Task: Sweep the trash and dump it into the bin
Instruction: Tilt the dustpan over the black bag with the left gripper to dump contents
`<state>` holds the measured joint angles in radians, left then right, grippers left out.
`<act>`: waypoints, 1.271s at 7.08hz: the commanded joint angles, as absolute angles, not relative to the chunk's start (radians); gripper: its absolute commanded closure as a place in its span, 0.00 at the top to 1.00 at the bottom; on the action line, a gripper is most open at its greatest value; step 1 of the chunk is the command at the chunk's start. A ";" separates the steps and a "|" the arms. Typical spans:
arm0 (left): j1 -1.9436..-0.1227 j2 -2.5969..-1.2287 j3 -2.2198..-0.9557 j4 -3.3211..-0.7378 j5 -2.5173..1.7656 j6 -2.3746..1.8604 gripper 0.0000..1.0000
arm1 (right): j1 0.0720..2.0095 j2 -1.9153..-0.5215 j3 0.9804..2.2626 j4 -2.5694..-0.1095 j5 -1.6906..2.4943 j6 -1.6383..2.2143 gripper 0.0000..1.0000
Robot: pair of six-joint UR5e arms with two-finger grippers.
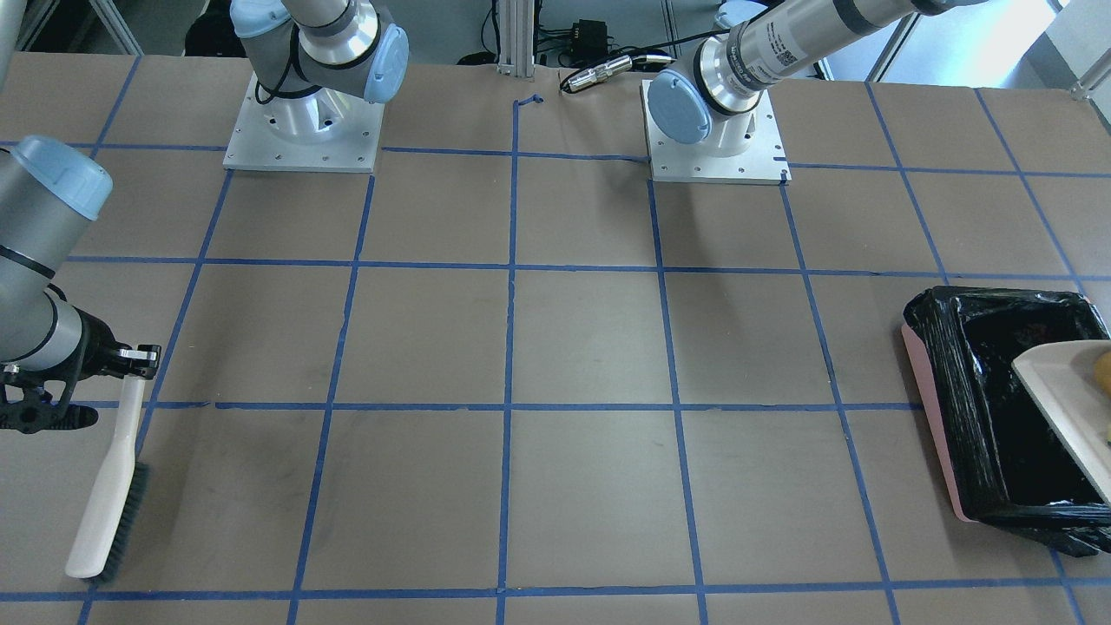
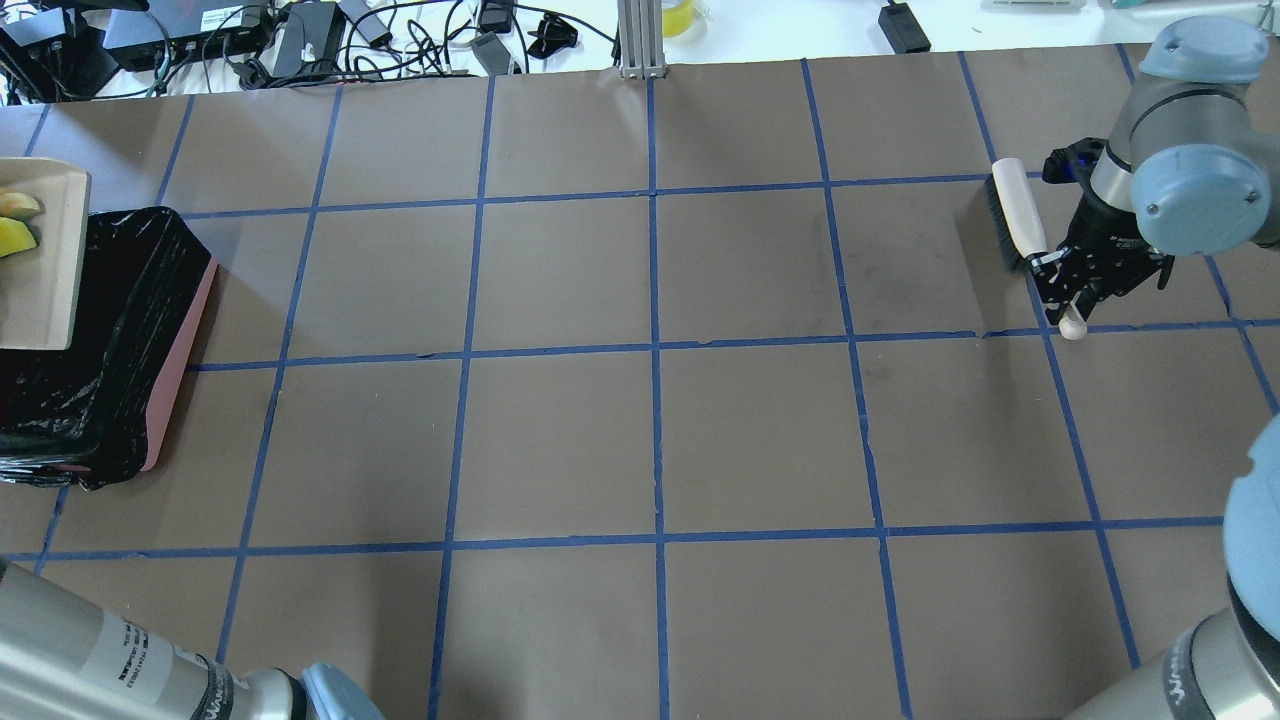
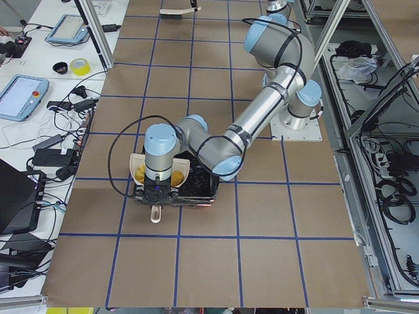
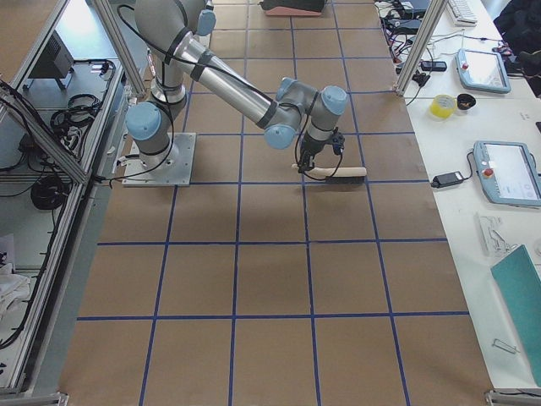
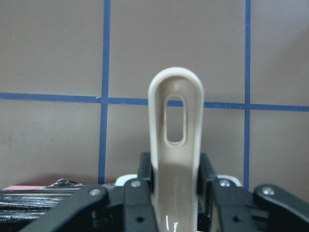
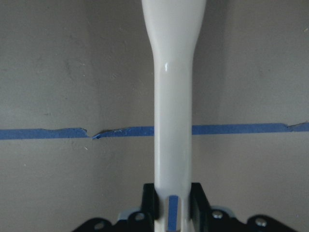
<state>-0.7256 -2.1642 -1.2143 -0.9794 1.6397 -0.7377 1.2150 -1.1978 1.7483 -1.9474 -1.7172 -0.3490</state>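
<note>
The whole middle of the table [image 2: 650,430] lies open for passing. At the robot's left end the bin [image 2: 130,300] blocks the way, the dustpan [image 2: 50,290] covering part of its mouth. At the right end the brush [image 2: 1018,205] stands in the path.

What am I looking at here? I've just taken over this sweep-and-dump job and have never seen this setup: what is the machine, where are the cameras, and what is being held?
The machine is a two-armed robot at a brown table gridded with blue tape. One camera looks down from behind the robot and one faces it. Two more sit at the table's ends, and one rides on each wrist. The left gripper is shut on the handle of a beige dustpan, holding it over the black-lined bin. Yellowish trash pieces lie in the pan. At the opposite end, the right gripper is shut on the handle of a white hand brush.
</note>
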 commanded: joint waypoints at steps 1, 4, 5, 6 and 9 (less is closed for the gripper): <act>-0.730 -2.142 -1.219 -0.933 1.616 -0.652 0.00 | 1.215 -1.184 1.749 -1.953 -1.748 -0.351 0.83; -0.751 -2.059 -1.329 -0.794 1.551 -0.434 0.00 | 1.215 -1.189 1.741 -1.953 -1.750 -0.347 0.93; -0.759 -2.021 -1.365 -0.782 1.552 -0.396 0.00 | 1.215 -1.195 1.735 -1.944 -1.755 -0.348 0.99; -0.759 -2.007 -1.368 -0.746 1.552 -0.296 0.00 | 1.216 -1.222 1.726 -1.939 -1.749 -0.350 1.00; -0.758 -2.014 -1.379 -0.536 1.444 -0.184 0.00 | 1.216 -1.461 1.706 -1.858 -1.665 -0.357 1.00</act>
<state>-0.7587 -2.0059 -1.3727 -0.6300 1.4895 -0.2153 1.2164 -1.3655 1.7156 -1.9008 -1.7178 -0.3568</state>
